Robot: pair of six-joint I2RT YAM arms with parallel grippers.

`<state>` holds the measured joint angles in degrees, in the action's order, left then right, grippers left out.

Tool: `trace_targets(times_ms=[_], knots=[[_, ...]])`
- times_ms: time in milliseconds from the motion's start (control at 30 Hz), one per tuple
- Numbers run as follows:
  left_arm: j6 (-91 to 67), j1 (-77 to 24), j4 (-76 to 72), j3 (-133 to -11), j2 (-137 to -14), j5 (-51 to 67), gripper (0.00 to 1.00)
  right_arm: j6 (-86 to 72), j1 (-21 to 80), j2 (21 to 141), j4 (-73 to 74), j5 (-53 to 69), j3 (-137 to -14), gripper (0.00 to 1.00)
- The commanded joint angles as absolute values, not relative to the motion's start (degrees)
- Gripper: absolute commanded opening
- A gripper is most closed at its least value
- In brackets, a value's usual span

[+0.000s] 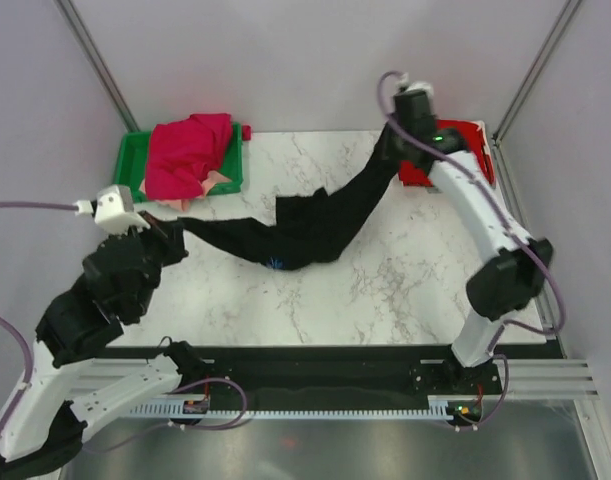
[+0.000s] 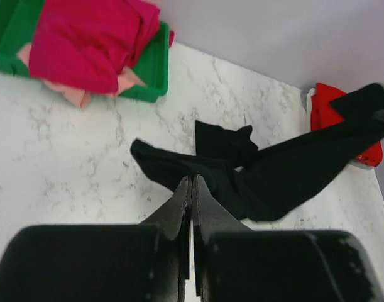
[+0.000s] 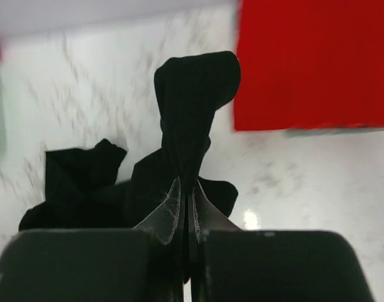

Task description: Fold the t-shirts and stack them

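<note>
The large black t-shirt (image 1: 305,225) hangs stretched as a sagging band between my two grippers, its low middle resting on the marble with a tiny blue logo (image 1: 275,265) showing. My left gripper (image 1: 172,228) (image 2: 192,179) is shut on its left end. At the back right, my right gripper (image 1: 390,150) (image 3: 186,184) is shut on a bunched fold of the black t-shirt (image 3: 192,107), lifted above the table. A bright red t-shirt (image 1: 470,135) (image 3: 311,63) lies flat just beyond the right gripper. Magenta (image 1: 185,150) and peach (image 1: 217,180) t-shirts lie heaped in the bin.
The green plastic bin (image 1: 133,155) (image 2: 154,63) stands at the back left corner, the heap spilling over its front rim. Grey walls and metal corner posts close in the back and sides. The arms' base rail runs along the near edge.
</note>
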<state>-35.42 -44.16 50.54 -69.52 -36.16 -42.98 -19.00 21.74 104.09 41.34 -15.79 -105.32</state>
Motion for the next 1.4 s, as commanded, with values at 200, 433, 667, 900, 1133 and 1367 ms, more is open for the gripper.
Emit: trace_targets(times_ms=[200, 433, 667, 900, 1133, 1367], knots=[[-18.90, -43.95, 53.35, -93.59, -53.17, -46.48, 0.02, -17.75, 8.61, 78.51, 53.17, -25.73, -107.07, 0.00], [-20.11, -43.86, 58.79, -97.40, -53.71, -46.58, 0.02, -21.87, 7.91, 74.45, 55.81, -19.53, -98.55, 0.00], [-29.26, -43.86, 60.82, -84.20, -44.57, -47.81, 0.02, -20.66, 8.00, 79.53, 55.35, -13.78, -95.70, 0.00], [-22.60, -43.86, 60.12, -88.85, -48.24, -52.29, 0.02, -19.60, 8.00, 89.08, 56.07, -14.34, -105.11, 0.00], [-22.67, -37.39, 53.36, -77.10, -54.92, -44.50, 0.02, -19.17, 11.24, 105.97, 52.21, -9.85, -97.29, 0.15], [-24.08, -18.11, 43.77, -64.08, -62.13, -20.13, 0.02, -17.49, 16.52, 111.89, 53.26, -15.90, -107.04, 0.72]])
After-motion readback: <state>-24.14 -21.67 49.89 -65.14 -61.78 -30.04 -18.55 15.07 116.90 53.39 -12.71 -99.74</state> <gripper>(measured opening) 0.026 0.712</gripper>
